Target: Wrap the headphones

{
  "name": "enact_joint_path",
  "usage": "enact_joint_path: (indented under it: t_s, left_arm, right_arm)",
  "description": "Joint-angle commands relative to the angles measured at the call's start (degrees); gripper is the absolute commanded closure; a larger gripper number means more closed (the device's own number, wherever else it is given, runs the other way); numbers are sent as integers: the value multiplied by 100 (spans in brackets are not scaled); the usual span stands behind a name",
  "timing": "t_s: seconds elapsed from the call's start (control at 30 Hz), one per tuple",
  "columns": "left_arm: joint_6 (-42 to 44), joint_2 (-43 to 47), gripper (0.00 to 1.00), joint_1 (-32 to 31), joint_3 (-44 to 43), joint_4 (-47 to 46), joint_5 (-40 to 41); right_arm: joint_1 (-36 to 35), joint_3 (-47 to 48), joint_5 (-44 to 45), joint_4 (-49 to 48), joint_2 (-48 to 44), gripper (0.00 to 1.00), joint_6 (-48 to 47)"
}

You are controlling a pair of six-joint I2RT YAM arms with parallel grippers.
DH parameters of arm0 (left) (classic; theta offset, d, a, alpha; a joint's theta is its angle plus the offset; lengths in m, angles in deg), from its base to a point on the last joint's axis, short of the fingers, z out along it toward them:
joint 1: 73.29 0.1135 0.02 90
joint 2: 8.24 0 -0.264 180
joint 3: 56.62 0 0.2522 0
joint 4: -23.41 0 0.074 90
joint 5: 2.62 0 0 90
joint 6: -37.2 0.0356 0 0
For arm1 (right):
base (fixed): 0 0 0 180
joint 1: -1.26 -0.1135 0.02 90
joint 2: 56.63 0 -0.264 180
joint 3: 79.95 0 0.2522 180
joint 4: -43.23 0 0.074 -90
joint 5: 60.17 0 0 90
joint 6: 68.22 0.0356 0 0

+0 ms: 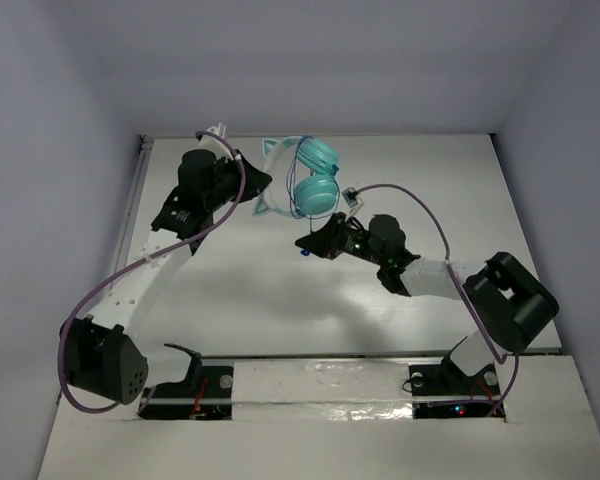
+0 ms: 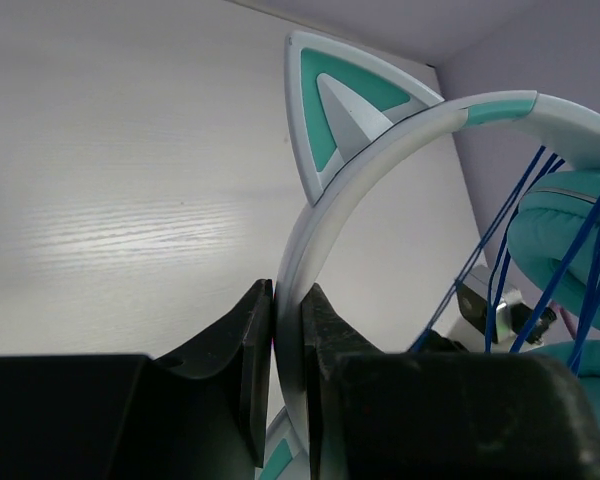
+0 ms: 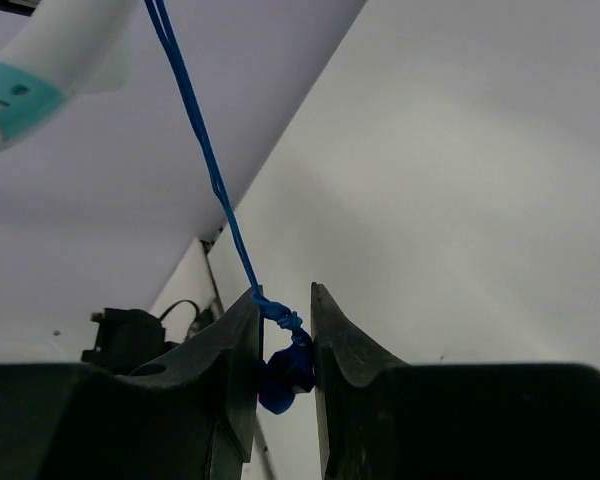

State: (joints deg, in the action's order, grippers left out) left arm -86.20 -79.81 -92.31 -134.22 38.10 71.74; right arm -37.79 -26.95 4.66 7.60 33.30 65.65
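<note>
Left side first: your left claw (image 2: 288, 300) is clamped on the headband (image 2: 380, 150), just below a cat ear (image 2: 350, 90). It's holding the headphones (image 1: 315, 182) up near the far edge of the table (image 1: 280, 300). That pinch is on a thin, smooth, curved strip. My guess is any sideways tug from the cord lets the band swivel or slide between the pads. If it goes, the whole thing drops and your loops come off.

Middle: a few strands of cord (image 2: 500, 260) run across the earcups (image 1: 318, 192), and they don't look very snug. Slack like that can slide off the round cups once the tension changes.

Right side: your right claw (image 3: 283, 300) is closed on the cord end. A knotted bit and what looks like the plug (image 3: 285, 375) sit between the pads, and the cord runs taut up toward the headband. You're gripping a lump, not a flat face, so a hard pull could pop it out. Pull too soft and the wrap sags. Pull too hard and you yank the band out of the left claw or strain the cord at the plug. The right claw is also close under the cups, so it's easy to bump them.
</note>
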Motion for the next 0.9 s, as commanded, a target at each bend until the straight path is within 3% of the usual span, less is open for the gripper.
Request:
enact_joint_path:
  t_s: [0.0,0.3,0.5,0.73,0.87]
  left_arm:
    - [-500,152,100,4,115,-1533,763]
    - [-614,73,100,4,976,-2193,1818]
    - [-834,29,100,-241,1610,-2729,2433]
    - [-729,-208,100,-883,1980,-3116,3399]
    - [-737,-419,100,-1007,2234,-3362,3550]
  right_arm:
    - [-24,-320,-41,-642,-160,100,1069]
    - [-217,-663,-261,-1345,-37,96,1746]
    - [-577,-611,135,-1652,147,90,2097]
    - [-700,-541,170,-3451,1078,89,3354]
    - [-701,-488,346,-4244,1588,87,4083]
